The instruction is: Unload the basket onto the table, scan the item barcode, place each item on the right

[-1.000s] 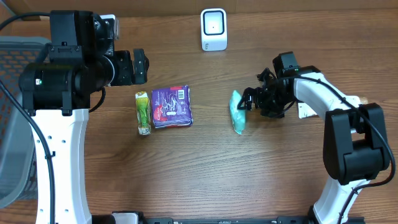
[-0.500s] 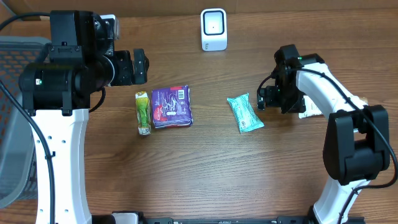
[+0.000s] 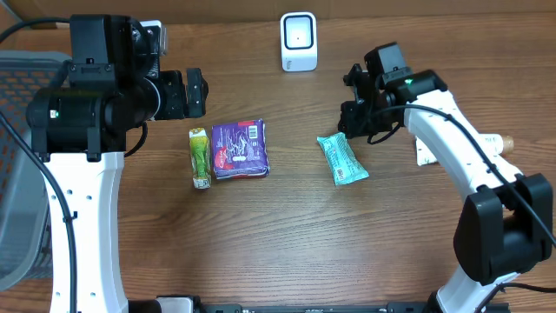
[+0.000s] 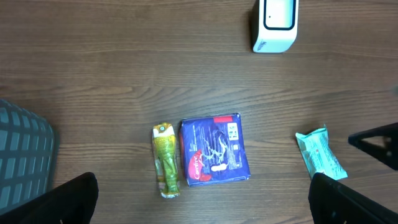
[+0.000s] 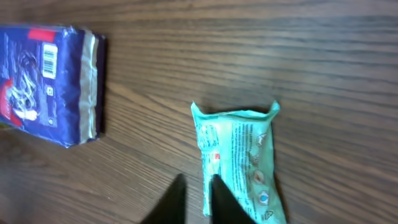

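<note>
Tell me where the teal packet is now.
In the overhead view, the teal packet lies flat right of centre, just below the right gripper and right of the purple pack.

Right end effector (image 5: pixel 198 196) closed — teal packet (image 5: pixel 239 162) released flat.

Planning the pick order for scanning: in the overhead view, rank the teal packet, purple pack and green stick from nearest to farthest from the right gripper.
From the right gripper:
1. Teal packet, lying just below the gripper in the image.
2. Purple pack, mid-table, well off toward the other arm.
3. Green stick, beside the purple pack on its far side.
</note>
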`<action>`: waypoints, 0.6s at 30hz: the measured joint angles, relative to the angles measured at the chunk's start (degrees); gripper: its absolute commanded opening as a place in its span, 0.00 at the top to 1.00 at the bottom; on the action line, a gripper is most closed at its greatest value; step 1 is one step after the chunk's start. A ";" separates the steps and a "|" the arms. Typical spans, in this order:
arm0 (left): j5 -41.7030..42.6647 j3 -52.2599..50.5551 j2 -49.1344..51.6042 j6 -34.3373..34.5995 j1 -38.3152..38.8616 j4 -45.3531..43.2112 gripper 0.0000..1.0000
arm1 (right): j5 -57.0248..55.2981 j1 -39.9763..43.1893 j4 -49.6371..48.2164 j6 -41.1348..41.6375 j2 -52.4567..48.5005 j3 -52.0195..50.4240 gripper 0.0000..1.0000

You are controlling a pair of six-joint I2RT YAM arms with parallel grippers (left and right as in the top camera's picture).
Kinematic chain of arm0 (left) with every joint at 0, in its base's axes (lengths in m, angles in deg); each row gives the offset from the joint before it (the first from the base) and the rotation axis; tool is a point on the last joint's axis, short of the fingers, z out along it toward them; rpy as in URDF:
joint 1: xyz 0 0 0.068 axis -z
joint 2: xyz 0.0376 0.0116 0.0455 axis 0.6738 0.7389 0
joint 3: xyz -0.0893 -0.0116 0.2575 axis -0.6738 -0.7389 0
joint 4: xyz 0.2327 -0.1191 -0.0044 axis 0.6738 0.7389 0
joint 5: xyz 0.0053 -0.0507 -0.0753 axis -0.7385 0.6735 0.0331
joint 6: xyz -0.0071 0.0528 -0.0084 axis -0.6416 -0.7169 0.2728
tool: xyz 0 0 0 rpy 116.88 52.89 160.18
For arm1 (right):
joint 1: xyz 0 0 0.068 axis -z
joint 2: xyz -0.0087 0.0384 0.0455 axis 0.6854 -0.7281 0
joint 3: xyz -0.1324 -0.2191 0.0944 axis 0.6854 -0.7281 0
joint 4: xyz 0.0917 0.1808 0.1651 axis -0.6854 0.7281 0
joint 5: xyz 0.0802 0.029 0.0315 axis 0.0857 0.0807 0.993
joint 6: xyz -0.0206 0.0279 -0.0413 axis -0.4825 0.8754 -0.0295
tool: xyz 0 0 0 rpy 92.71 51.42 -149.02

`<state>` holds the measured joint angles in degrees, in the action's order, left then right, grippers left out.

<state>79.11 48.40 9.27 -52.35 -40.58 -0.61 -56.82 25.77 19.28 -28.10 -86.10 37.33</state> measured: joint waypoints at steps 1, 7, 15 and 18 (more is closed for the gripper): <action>0.00 0.00 0.00 0.02 0.00 0.00 0.01 | -0.11 -0.28 -0.68 0.07 0.00 -0.94 0.96; -0.02 0.00 0.00 0.00 0.00 0.00 0.00 | -3.80 -2.67 -0.68 -0.07 -0.02 -6.60 0.96; -0.02 0.00 0.00 0.00 0.00 0.00 0.00 | -14.73 -3.17 2.99 4.28 -0.02 -8.09 0.96; 0.00 0.00 0.00 0.00 0.00 0.00 0.00 | -19.15 -3.15 1.68 6.67 -0.02 -8.46 0.96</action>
<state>79.11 48.40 9.27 -52.35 -40.58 -0.61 -75.97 22.63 20.97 -21.44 -86.12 28.88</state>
